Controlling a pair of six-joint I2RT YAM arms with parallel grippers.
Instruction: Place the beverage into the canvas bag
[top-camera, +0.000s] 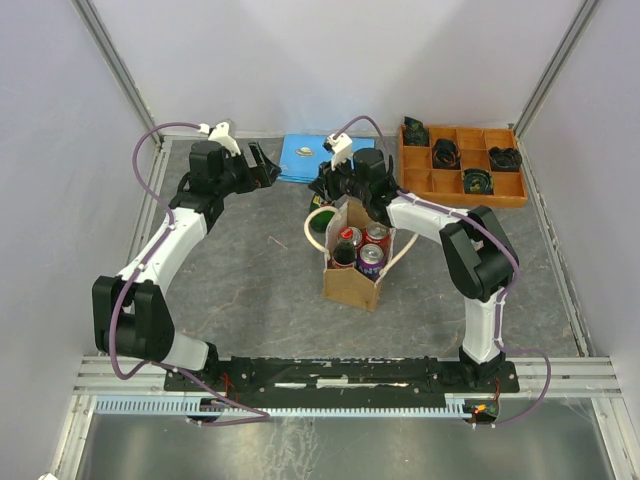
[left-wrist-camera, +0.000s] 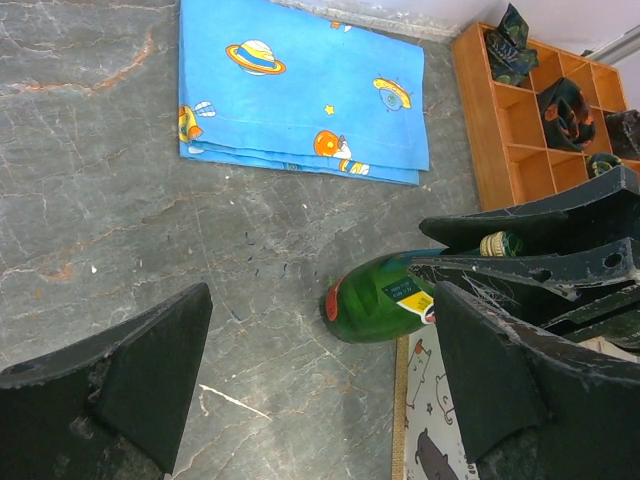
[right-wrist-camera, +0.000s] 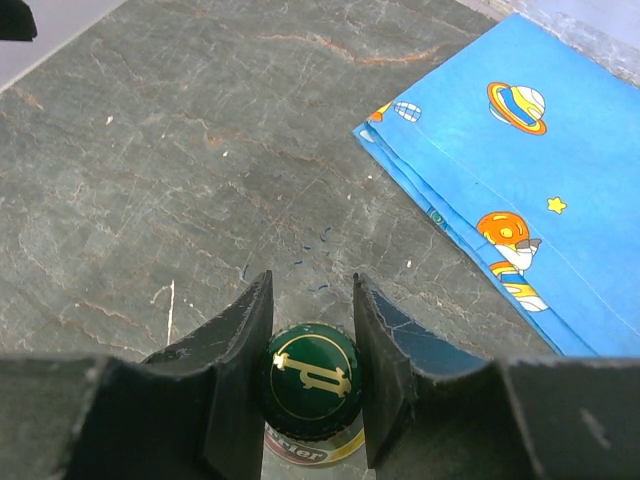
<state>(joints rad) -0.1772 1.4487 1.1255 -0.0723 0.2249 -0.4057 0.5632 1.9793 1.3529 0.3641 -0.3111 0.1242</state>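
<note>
A green glass bottle (left-wrist-camera: 385, 300) with a green and gold cap (right-wrist-camera: 310, 380) is the beverage. My right gripper (right-wrist-camera: 312, 283) is shut on its neck just under the cap, behind the canvas bag (top-camera: 350, 280); I cannot tell whether the bottle touches the table. The bag stands upright mid-table, tan, with cream loop handles (top-camera: 316, 226), and holds several cans (top-camera: 372, 254). Its cat-print side (left-wrist-camera: 440, 420) shows in the left wrist view. My left gripper (left-wrist-camera: 322, 298) is open and empty, left of the bottle, and shows at the back left in the top view (top-camera: 262, 165).
A folded blue cloth with planet prints (top-camera: 303, 158) lies at the back, just beyond both grippers. An orange compartment tray (top-camera: 462, 170) holding dark items stands at the back right. Metal frame rails edge the table.
</note>
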